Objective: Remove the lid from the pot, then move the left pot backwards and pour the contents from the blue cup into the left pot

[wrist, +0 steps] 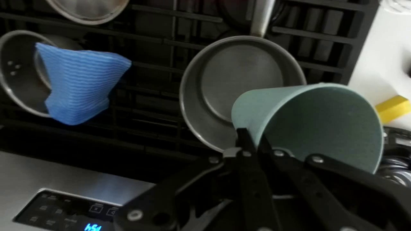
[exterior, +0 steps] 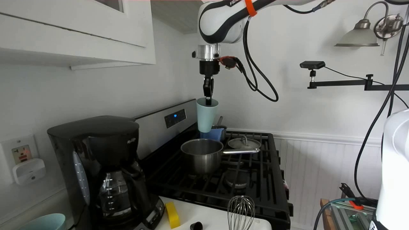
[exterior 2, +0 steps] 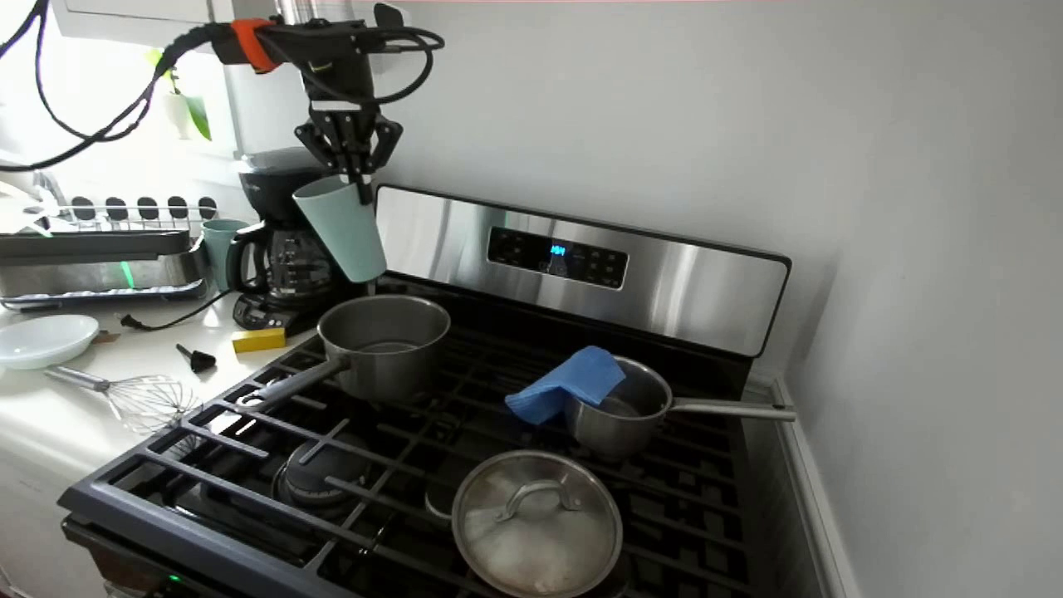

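My gripper is shut on the rim of the blue cup, with one finger inside and one outside. The fingertips also show in an exterior view and the wrist view. The pale cup hangs tilted above the left pot, its rim leaning toward the coffee maker. In the wrist view its dark inside shows no clear contents. The left pot stands uncovered on the stove; it looks empty in the wrist view. The lid lies on the grates, handle up.
A smaller pot with a blue cloth over its rim stands at the back of the stove. A black coffee maker, a yellow sponge and a whisk are on the counter. The stove's back panel rises behind.
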Robot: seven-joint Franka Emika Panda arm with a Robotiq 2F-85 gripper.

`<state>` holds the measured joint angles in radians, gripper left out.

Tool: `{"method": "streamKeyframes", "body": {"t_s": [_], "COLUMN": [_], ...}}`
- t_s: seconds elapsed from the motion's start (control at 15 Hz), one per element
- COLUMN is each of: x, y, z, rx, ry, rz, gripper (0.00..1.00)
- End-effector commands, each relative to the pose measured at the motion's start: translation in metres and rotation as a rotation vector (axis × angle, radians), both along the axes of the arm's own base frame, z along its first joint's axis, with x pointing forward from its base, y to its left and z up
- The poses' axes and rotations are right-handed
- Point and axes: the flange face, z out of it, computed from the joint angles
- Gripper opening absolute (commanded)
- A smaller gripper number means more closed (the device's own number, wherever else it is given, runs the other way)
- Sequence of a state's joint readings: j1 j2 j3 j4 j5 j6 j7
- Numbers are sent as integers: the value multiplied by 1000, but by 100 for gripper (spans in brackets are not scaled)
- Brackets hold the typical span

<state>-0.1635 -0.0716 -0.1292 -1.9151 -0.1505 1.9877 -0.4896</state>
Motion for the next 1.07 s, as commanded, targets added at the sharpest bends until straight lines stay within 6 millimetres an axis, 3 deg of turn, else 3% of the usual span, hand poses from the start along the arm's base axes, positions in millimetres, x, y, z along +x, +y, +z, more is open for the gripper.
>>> {"method": "streamKeyframes", "body": {"t_s": [0.0, 0.53, 0.6, 0.93, 1.0], "x": [5, 13, 17, 16, 15], "y": [7, 24, 19, 21, 24], "z": [-3, -43, -39, -46, -47], "rx": [-162, -386, -340, -364, -432], "ry": [-55, -146, -124, -123, -128], "rz": [52, 88, 82, 85, 95], "gripper": [1, 1, 4, 1, 1]}}
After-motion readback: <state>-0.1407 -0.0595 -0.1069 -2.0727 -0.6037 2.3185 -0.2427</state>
